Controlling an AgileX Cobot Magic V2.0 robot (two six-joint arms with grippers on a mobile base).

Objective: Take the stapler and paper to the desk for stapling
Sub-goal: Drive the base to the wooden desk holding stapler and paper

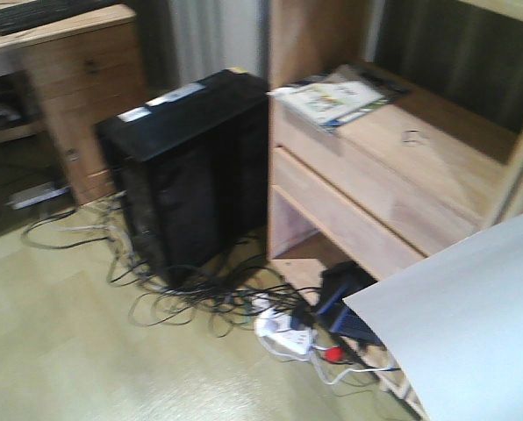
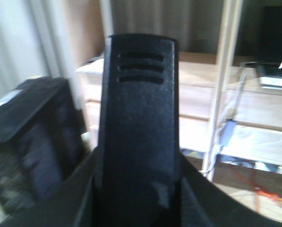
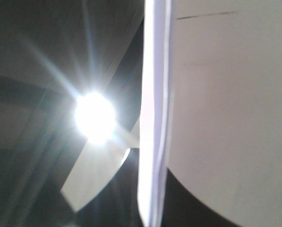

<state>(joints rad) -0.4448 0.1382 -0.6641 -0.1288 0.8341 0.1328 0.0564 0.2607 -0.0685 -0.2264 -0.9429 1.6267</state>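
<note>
Our left gripper pinches the stapler, which is upright and matte black with three slots near its top. The right gripper is unseen, so we cannot tell its state. The paper, plain white and bowed, fills the front view's lower right.

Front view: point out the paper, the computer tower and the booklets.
the paper (image 1: pixel 472 324): front view, middle of the sheet.
the computer tower (image 1: pixel 191 184): front view, its dark side.
the booklets (image 1: pixel 339 98): front view, top cover.
</note>
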